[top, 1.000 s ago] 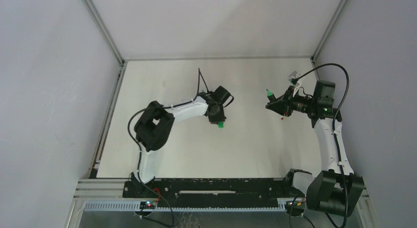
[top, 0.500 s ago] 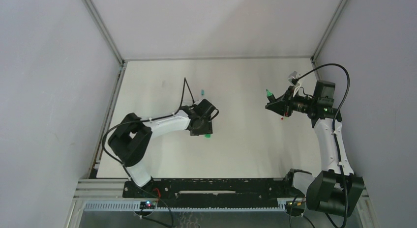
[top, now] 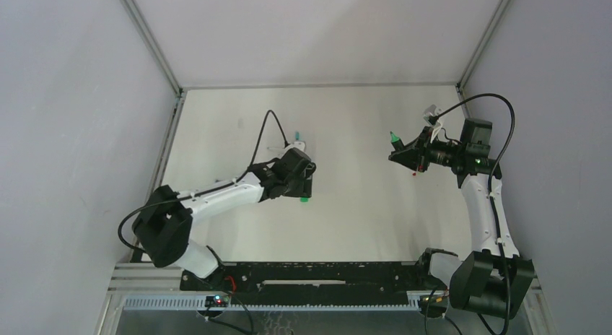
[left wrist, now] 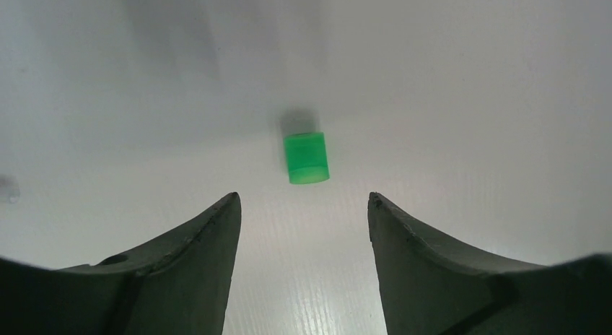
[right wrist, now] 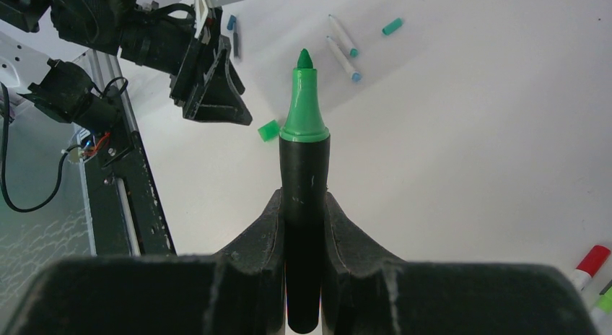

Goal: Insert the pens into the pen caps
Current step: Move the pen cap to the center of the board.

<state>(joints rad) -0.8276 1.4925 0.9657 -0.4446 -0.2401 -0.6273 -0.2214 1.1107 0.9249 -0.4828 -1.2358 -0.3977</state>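
A chunky bright green pen cap (left wrist: 306,157) lies on the white table just beyond the tips of my left gripper (left wrist: 303,198), which is open with nothing between its fingers. From above, that cap (top: 304,200) sits right by the left gripper (top: 300,191). My right gripper (right wrist: 304,201) is shut on a thick black marker (right wrist: 304,176), whose bare green tip (right wrist: 304,59) points toward the left arm. The top view shows this marker (top: 395,140) held above the table at the right gripper (top: 404,154). Two white pens (right wrist: 343,46) and a teal cap (right wrist: 392,26) lie farther off.
A small blue cap (right wrist: 231,22) and a thin dark pen (right wrist: 237,42) lie beyond the left gripper. Red-capped and green-capped pens (right wrist: 592,263) show at the right wrist view's lower right corner. Grey walls enclose the table on three sides.
The left arm swung left and toward the near edge with the green cap. Its jaws then spread, and the cap now lies loose on the table. The right arm stayed still.
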